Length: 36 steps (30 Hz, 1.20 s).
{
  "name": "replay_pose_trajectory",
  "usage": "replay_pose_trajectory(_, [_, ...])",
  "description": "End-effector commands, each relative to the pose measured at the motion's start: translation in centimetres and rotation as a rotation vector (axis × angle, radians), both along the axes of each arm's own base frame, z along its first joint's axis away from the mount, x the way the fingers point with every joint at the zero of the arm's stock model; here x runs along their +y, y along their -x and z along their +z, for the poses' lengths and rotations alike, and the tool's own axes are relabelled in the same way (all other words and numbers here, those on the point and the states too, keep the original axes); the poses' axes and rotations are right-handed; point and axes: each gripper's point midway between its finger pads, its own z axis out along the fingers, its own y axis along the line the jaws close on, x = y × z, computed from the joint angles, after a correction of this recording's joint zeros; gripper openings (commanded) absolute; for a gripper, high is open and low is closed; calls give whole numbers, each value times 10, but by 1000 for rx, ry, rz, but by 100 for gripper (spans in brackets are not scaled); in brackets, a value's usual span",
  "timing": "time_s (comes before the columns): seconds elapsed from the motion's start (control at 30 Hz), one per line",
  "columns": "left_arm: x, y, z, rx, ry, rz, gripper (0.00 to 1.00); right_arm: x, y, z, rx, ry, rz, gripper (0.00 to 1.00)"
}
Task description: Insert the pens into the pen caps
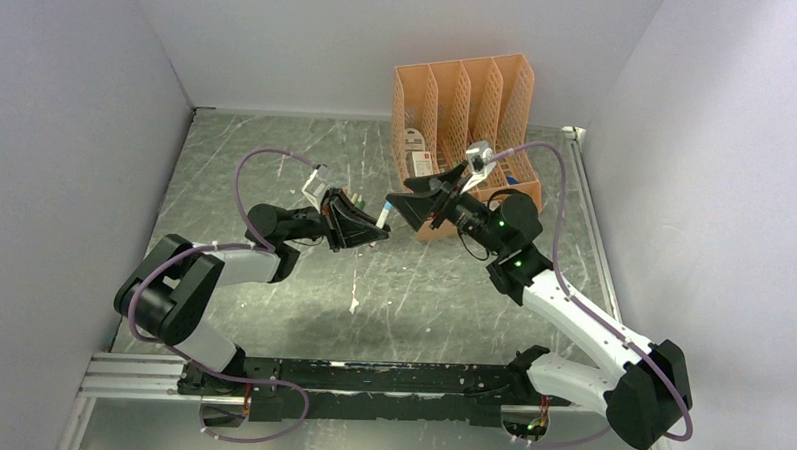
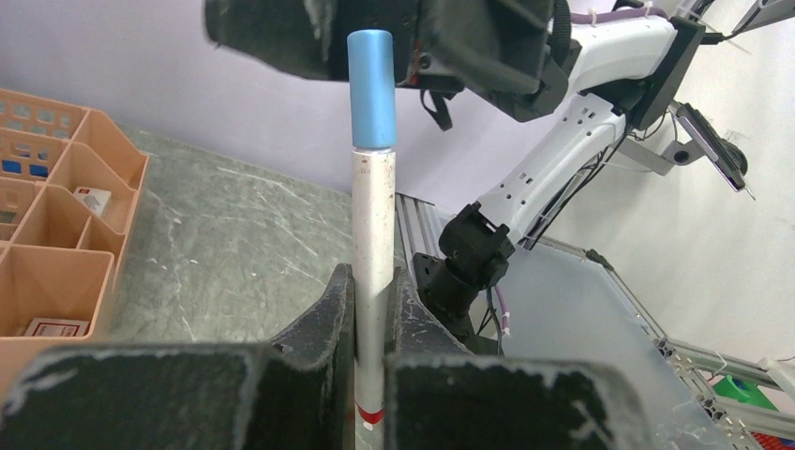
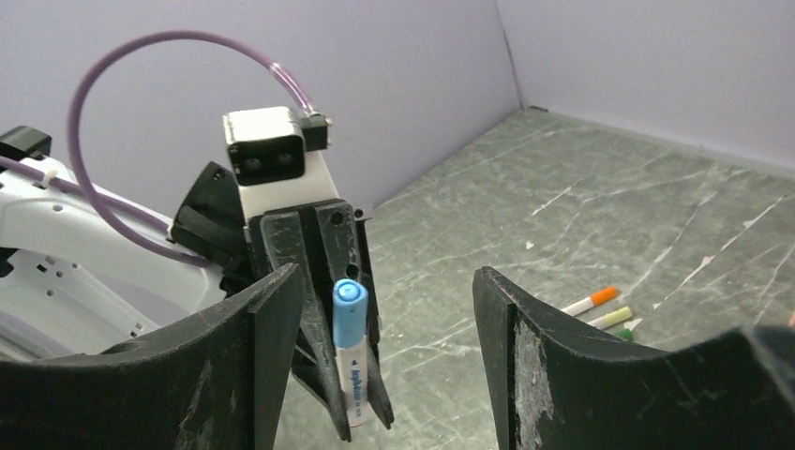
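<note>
My left gripper (image 2: 373, 281) is shut on the white barrel of a pen (image 2: 373, 234). The pen stands out past the fingers with a blue pen cap (image 2: 372, 89) seated on its end. My right gripper (image 3: 386, 277) is open, its jaws spread wide on either side of the blue cap (image 3: 349, 314) and not touching it. From above, the left gripper (image 1: 369, 229) and the right gripper (image 1: 400, 207) meet tip to tip over the middle of the table. Two more pens lie on the table, one with an orange end (image 3: 592, 300) and one with a yellow-green end (image 3: 611, 317), with a small green piece (image 3: 623, 335) beside them.
The peach lattice organiser (image 1: 464, 97) stands at the back right, just behind the right arm, with small items in its slots. It shows at the left edge of the left wrist view as the organiser (image 2: 56, 187). Grey walls close in the table on three sides.
</note>
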Motion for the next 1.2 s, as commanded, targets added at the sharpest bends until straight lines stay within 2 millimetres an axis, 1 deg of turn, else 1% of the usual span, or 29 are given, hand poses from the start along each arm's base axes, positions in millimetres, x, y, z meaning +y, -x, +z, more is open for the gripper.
replay_pose_trajectory(0.0, [10, 22, 41, -282, 135, -9, 7, 9, -2, -1, 21, 38, 46, 66])
replay_pose_trajectory(0.1, [9, 19, 39, -275, 140, -1, 7, 10, -3, -4, 42, 43, 50, 66])
replay_pose_trajectory(0.33, [7, 14, 38, -259, 141, 1, 7, 12, -1, -4, 49, 33, 59, 59])
replay_pose_trajectory(0.57, [4, 8, 32, -227, 137, 11, 7, 18, -2, -3, 48, 32, 81, 58])
replay_pose_trajectory(0.73, [3, 5, 30, -211, 131, 17, 7, 23, -2, -7, 58, 34, 95, 51])
replay_pose_trajectory(0.8, [3, 6, 32, -211, 134, 10, 7, 24, -2, -10, 68, 37, 100, 44])
replay_pose_trajectory(0.87, [3, 7, 35, -213, 136, 7, 7, 24, -1, -13, 74, 37, 98, 33])
replay_pose_trajectory(1.0, [2, 3, 36, -218, 124, 25, 7, 22, 0, -17, 82, 42, 88, 0])
replay_pose_trajectory(1.17, [2, -2, 41, -210, 133, 44, 7, 22, 4, -28, 101, 64, 88, 0])
